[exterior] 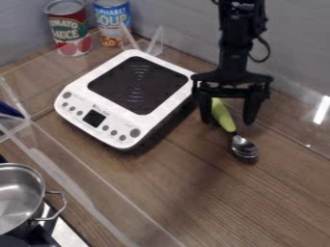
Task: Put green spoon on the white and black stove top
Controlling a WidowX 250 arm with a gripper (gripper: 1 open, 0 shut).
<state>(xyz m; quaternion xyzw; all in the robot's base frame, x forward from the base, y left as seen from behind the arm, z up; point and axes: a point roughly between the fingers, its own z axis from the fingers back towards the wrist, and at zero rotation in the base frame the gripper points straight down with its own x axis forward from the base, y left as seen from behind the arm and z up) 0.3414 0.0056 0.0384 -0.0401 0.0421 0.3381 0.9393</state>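
The green spoon [223,116] lies on the brown wooden table [168,188], just to the right of the white and black stove top [126,96]. Its thick yellow-green handle points to the far side and its small silver bowl to the near side. The black fingers [233,104] of the robot arm [237,43] are spread wide above and around the handle, one on either side of it, and partly hide its far end; whether they touch it, I cannot tell. The stove top sits at a slant, its front panel with buttons and a dark display facing the near left.

At the far left, a tomato sauce can [68,29] stands beside a blue alphabet soup can [112,21]. A shiny metal pot [19,198] is at the near left, cut off by the edge of the view.
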